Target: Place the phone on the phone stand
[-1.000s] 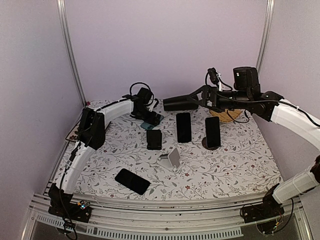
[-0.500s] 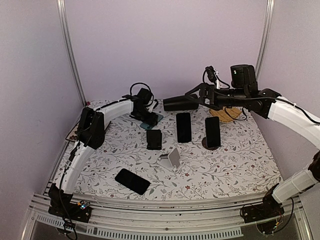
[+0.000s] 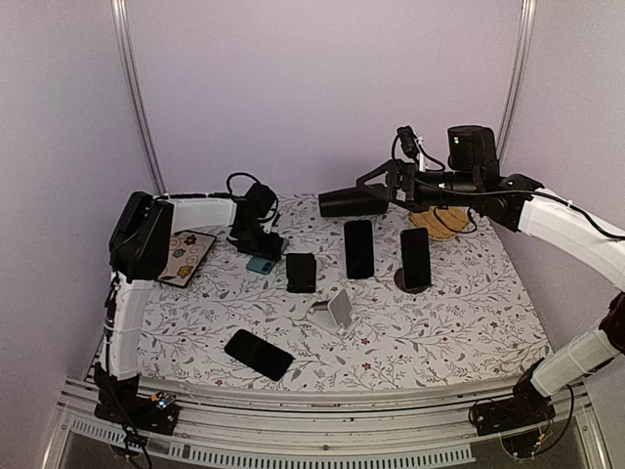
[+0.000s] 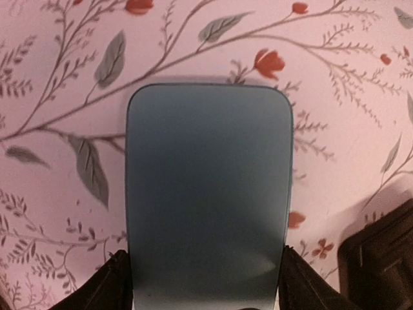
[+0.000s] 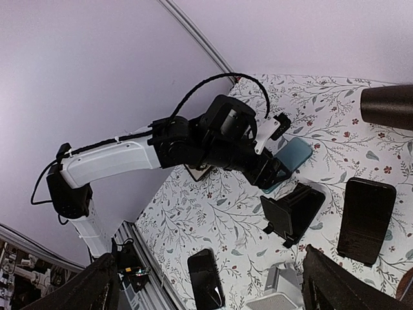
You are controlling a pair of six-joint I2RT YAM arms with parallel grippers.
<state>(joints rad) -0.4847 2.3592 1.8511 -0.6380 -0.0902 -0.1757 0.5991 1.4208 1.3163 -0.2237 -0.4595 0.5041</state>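
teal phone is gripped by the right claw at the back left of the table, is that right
Not quite: the claw is wrong. It is the left claw that grips the teal phone at the back left of the table. The left wrist view shows the phone held between its fingers, and the top view agrees.

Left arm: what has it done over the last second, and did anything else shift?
The left gripper, clamped on the teal phone, swung left and toward the near edge, carrying the phone along. Its elbow swung left too, uncovering a patterned card. The right gripper barely moved. The black phones and white stand stayed put.
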